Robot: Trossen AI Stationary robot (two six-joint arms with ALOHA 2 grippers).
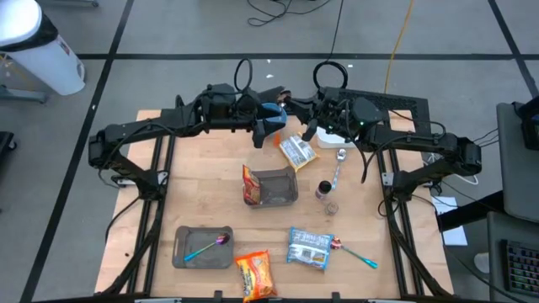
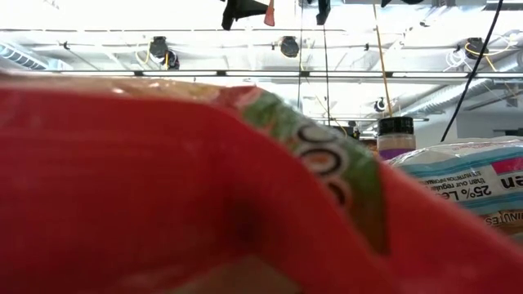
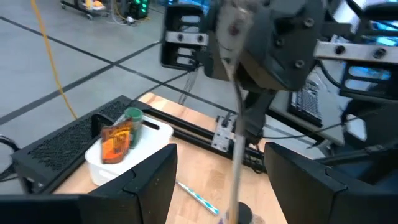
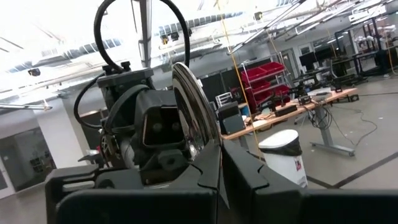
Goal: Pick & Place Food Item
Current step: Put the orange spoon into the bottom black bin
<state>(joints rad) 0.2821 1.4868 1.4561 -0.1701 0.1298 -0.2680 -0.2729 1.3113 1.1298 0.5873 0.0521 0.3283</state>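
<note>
Packet (image 1: 297,151) diagonal (right fingers (image 4: 239,180) clamped)

Wooden tabletop (image 1: 202,181). Centre: grey bin (image 1: 276,188), red bag (image 1: 252,184) against it. Near edge: grey tray (image 1: 202,248), orange bag (image 1: 255,273), blue packet (image 1: 309,248), spoon (image 1: 354,252). Far right corner: white tub (image 1: 333,140), second spoon (image 1: 337,167), jar (image 1: 324,188).

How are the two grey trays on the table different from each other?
The near tray lies toward the left front corner and holds a spoon; the middle tray sits at the table's centre with an orange snack bag at its left side. The near tray looks wider and flatter. Both are grey and rectangular.
</note>
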